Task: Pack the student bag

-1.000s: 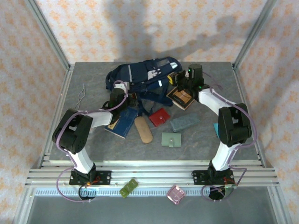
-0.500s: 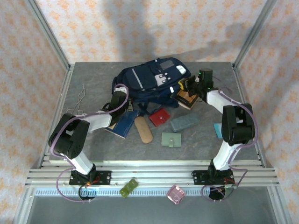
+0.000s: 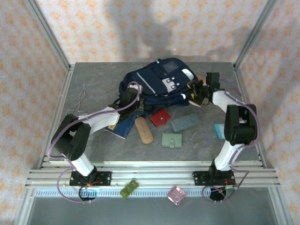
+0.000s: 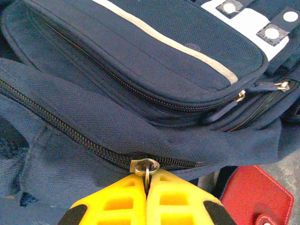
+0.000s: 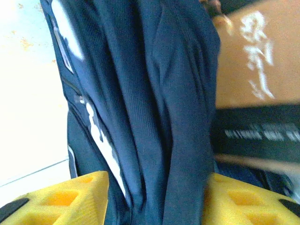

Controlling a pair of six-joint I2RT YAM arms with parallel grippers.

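Position: the student bag (image 3: 159, 82) lies front face up at the far centre of the table (image 3: 93, 79), between the two arms. Over the last second it has shifted right and toward the near edge and now lies more spread out.

The left gripper (image 4: 146, 180) remains clamped fully closed on the metal zip pull (image 4: 145, 168) of the bag's near-side zip, as it was a second ago. The teeth look closed on both sides of the pull.

The right gripper (image 3: 194, 89) is at the bag's right edge. It was pinched shut a second ago and its jaws now stand roughly half parted. A thick fold of the bag's fabric lies between the yellow fingers (image 5: 61, 197). You should not count this as a hold, as I cannot confirm the pads press on it. A brown book (image 5: 248, 56) lies just beside that fold.

Judgement: the bag has been repositioned and the right arm is letting go, so only the left grip on the pull secures it. Opening the zip is probably the step in hand.

Nothing looks packed. The red wallet (image 3: 160, 117), grey pouch (image 3: 184, 123), green wallet (image 3: 171, 140), tan case (image 3: 145, 131) and navy booklet (image 3: 124, 125) lie loose on the near side.
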